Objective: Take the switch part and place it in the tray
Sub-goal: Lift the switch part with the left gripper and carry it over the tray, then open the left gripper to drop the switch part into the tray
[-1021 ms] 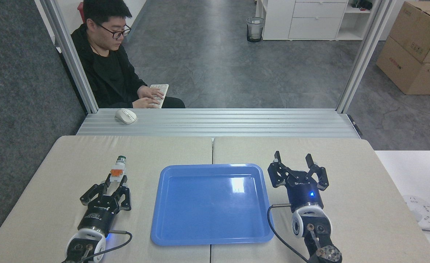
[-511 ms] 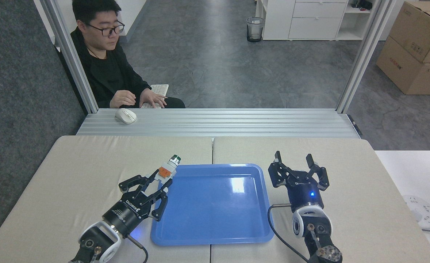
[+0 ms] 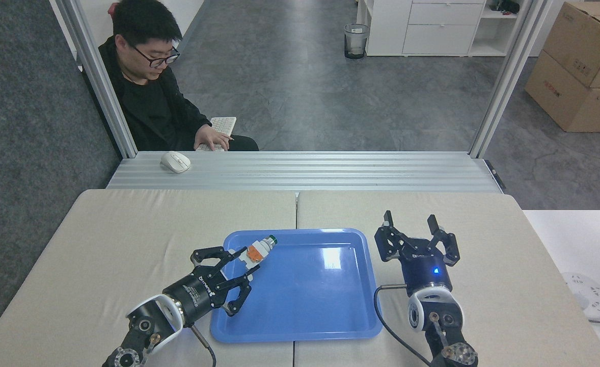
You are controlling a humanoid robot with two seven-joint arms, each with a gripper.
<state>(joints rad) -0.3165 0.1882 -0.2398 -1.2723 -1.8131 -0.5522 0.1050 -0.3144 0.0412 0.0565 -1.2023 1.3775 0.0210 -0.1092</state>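
I am holding the switch part (image 3: 258,250) pinched between the fingers of my left gripper (image 3: 244,265), over the far-left part of the blue tray (image 3: 300,326). My right gripper (image 3: 416,228) is hovering just right of the tray, its fingers spread and gripping nothing.

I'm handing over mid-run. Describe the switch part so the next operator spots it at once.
Find the big blue tray at the middle of the beige table. Over its far-left corner, the left gripper holds the switch part by its white end. It is the only small multicoloured piece here: an orange block, a silver collar and a dark-green round cap pointing right.
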